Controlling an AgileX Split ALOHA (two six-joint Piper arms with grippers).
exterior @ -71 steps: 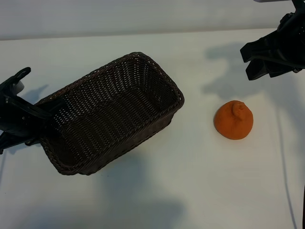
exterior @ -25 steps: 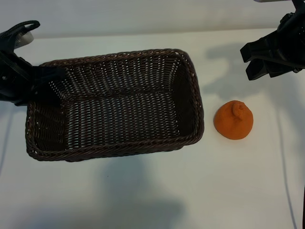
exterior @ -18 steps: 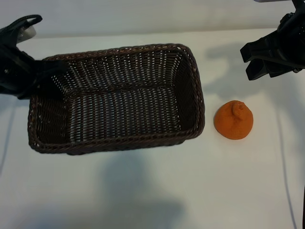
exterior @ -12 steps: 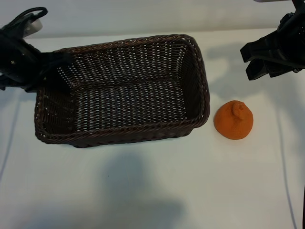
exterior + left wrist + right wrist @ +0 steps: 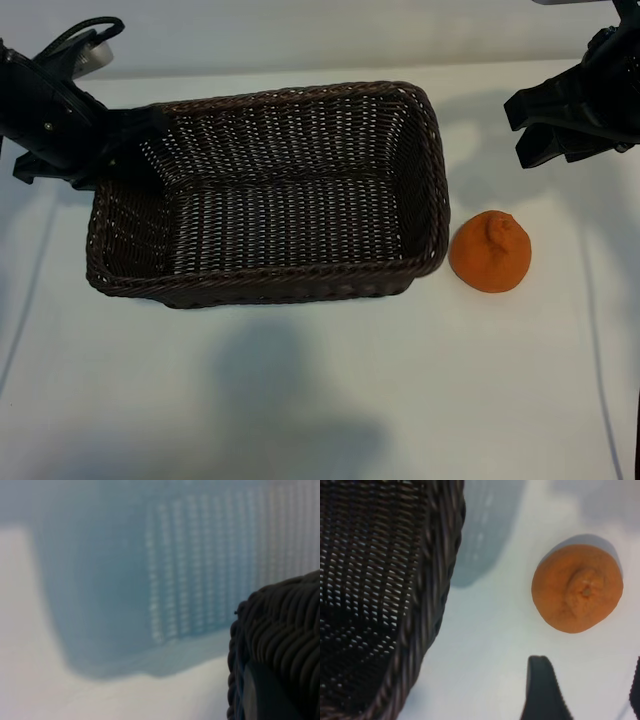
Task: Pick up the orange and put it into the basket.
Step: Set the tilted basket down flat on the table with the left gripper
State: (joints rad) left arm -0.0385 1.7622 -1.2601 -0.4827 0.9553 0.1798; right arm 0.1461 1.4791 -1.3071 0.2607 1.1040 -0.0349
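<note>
The orange (image 5: 490,252) rests on the white table, knobby end up, just to the right of the basket (image 5: 436,190). My left gripper (image 5: 135,147) is shut on the basket's left rim and holds the dark wicker basket above the table. The basket's shadow falls apart from it, toward the back. In the left wrist view the braided rim (image 5: 285,615) lies against one finger (image 5: 265,695). My right gripper (image 5: 516,130) hangs open at the back right, behind the orange. In the right wrist view the orange (image 5: 577,587) lies beyond my open right gripper (image 5: 587,695), beside the basket wall (image 5: 437,580).
White tabletop (image 5: 420,400) stretches in front of the basket and the orange. A pale wall runs along the table's far edge (image 5: 300,68).
The left gripper has carried the basket to the right and toward the back, bringing its right end close to the orange. The orange and the right arm have not moved.
</note>
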